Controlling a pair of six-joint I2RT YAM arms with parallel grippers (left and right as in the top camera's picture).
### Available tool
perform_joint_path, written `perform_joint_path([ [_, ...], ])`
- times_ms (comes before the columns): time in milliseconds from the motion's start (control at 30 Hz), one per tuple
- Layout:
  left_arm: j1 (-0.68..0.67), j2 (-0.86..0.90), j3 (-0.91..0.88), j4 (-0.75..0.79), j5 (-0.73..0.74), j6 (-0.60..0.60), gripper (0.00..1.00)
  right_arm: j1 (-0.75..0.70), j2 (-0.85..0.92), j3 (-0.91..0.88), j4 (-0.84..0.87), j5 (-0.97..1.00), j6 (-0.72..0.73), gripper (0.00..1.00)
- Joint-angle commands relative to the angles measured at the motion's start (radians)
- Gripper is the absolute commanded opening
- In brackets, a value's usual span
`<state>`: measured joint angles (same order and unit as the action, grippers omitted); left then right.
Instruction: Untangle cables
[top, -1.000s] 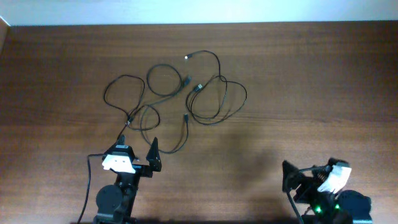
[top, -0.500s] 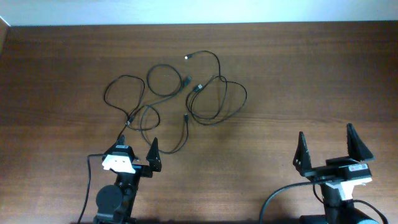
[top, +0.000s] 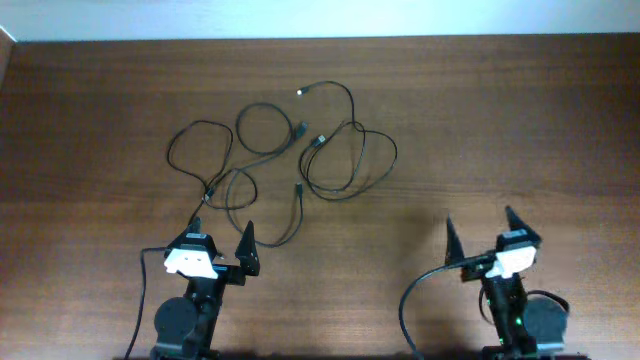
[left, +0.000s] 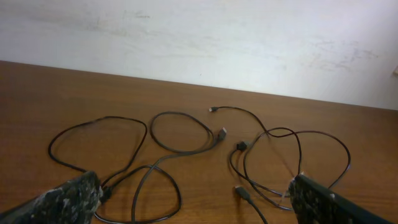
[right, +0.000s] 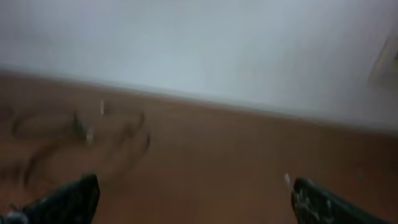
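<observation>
The cables (top: 300, 150) are thin black cords in loose overlapping loops on the wooden table (top: 500, 120), left of centre. A silver-tipped plug (top: 302, 91) lies at the far end. In the left wrist view the cables (left: 186, 140) spread just ahead of the fingers. My left gripper (top: 222, 232) is open and empty at the near edge of the loops, one cord end lying beyond its fingers (left: 193, 202). My right gripper (top: 480, 228) is open and empty, well right of the cables. The right wrist view is blurred; the cables (right: 81, 134) show faintly at far left, ahead of the fingers (right: 193, 199).
A pale wall (left: 199, 37) runs along the table's far edge. Thick black arm cables trail from both bases at the near edge (top: 410, 310). The table is bare wood to the right of the cords (top: 520, 150).
My right arm has swung up from a folded pose at the near right corner, then moved left and turned toward the cables. The left arm and the cables have not moved.
</observation>
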<state>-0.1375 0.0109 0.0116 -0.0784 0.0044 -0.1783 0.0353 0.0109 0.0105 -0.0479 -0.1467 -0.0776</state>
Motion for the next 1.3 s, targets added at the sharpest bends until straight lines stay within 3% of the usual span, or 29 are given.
perform_joint_path([
  [0, 0.006, -0.006, -0.002, -0.006, 0.015, 0.016, 0.99, 0.010, -0.008, -0.005, -0.019, 0.009, 0.006, 0.98],
  [400, 0.006, -0.006, -0.002, -0.006, 0.015, 0.016, 0.99, 0.007, -0.008, -0.005, -0.020, 0.009, 0.006, 0.98],
  [533, 0.006, -0.006, -0.002, -0.005, 0.015, 0.016, 0.99, -0.057, -0.008, -0.005, -0.020, 0.009, 0.006, 0.98],
  [1267, 0.006, -0.006, -0.002, -0.006, 0.015, 0.016, 0.99, 0.004, -0.008, -0.005, -0.027, 0.080, -0.023, 0.98],
])
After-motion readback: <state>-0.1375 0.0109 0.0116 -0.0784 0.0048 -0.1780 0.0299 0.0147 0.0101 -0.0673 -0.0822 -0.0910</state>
